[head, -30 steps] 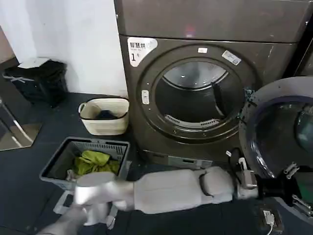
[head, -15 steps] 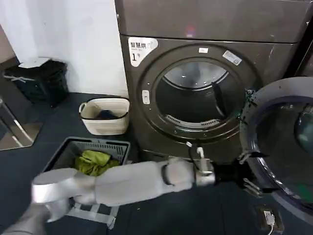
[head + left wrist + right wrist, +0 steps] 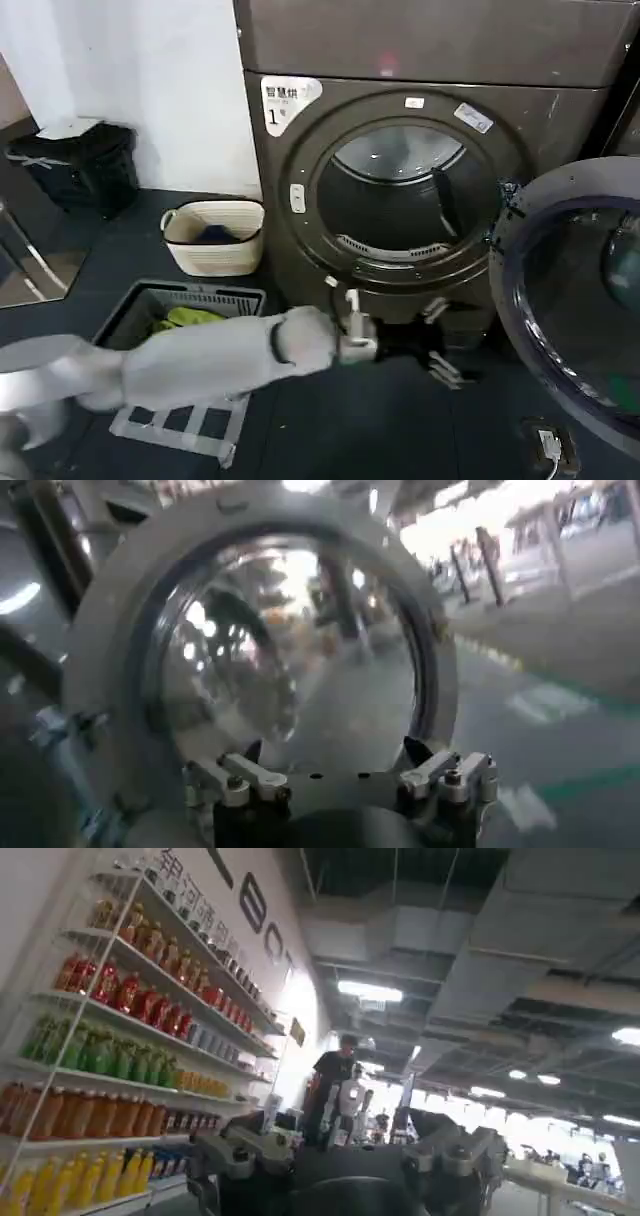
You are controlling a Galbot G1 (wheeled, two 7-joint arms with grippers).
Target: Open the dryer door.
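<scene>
1. Now the left gripper, jaws spread and empty, hangs low before the drum opening.
2. Beside it, the dryer door stands swung wide open rightward.
3. Likely heavy, rigid, hinged; slick chrome ring, so grip its rim.

We're in a laundry corner set up inside a big shop or exhibition hall. A dark front-loading dryer wears a white "1" sticker (numbered, laundromat-style), its door swung wide on the right. On the dark floor to the left sit a cream basket and a grey crate of green laundry. The right wrist view catches shelves of bottled drinks under a high industrial ceiling.
</scene>
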